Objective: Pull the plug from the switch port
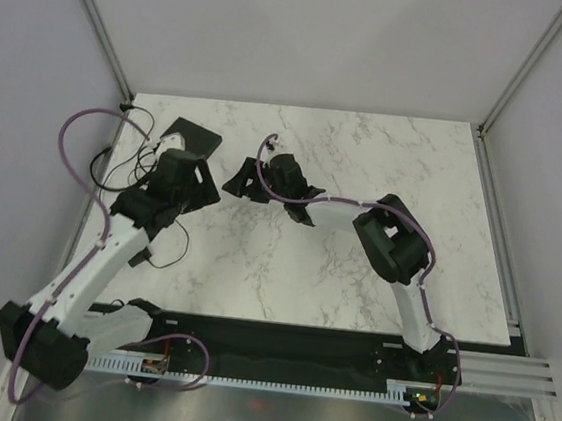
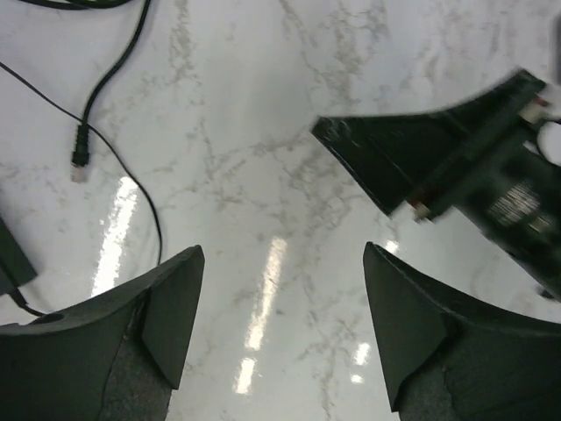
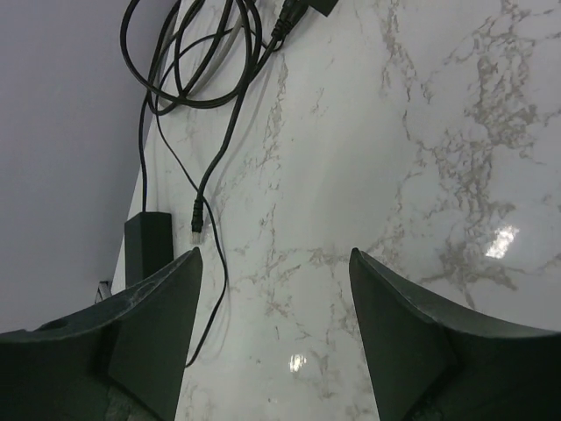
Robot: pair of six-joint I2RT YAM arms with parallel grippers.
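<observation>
Top external view: the switch (image 1: 200, 141) lay flat at the far left of the marble table (image 1: 355, 269), just beyond the left gripper (image 1: 192, 179). The right gripper (image 1: 249, 180) sat near it, toward centre.

Left wrist view: left gripper spread wide, nothing between its fingers (image 2: 166, 307), bare marble below.

Right wrist view: right gripper likewise spread and empty.

One plug (image 2: 79, 165) lay loose on the marble at the end of its thin black cable (image 2: 114, 70), touching no port. From the right wrist it showed near a small black adapter brick (image 3: 145, 241).

Judgement: the pull was not done yet, with the plug at the cable's other end still in the switch. Whether any other lead sat in the ports could not be told.

The next move was the left gripper's: go to the switch, grip the plug still in it and pull it out.
</observation>
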